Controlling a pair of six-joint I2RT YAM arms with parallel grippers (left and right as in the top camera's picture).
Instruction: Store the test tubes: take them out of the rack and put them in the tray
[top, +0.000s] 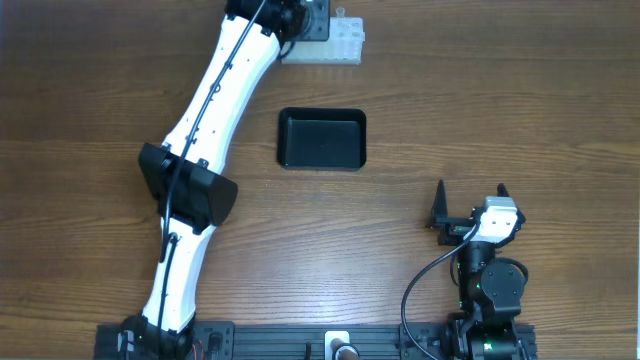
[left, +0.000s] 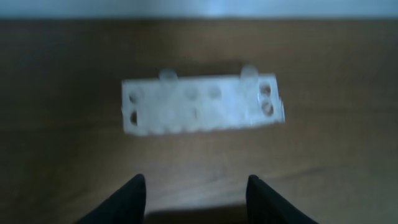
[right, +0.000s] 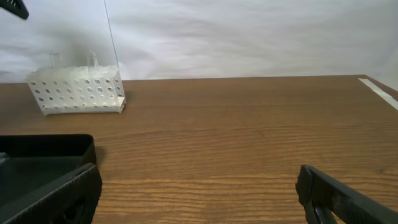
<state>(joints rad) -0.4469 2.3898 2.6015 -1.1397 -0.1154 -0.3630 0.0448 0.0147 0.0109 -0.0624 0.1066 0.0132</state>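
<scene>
The white plastic rack (top: 327, 46), a long block pierced with round holes, stands by the far edge of the wood-grain desk (top: 520, 100). Two clear tubes (right: 92, 60) stick up from it. The black rectangular tray (top: 322, 138), round-cornered and shallow, lies toward the desk's middle, apart from the rack. The left gripper (left: 196, 182) hangs over the rack, half open and holding nothing. The right gripper (top: 470, 200), near the desk's near edge, is wide and bare.

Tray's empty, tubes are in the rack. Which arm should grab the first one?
Left. Its gripper hangs open right at the rack. The right gripper sits back by its own base, farther from the rack than the tray is.
</scene>
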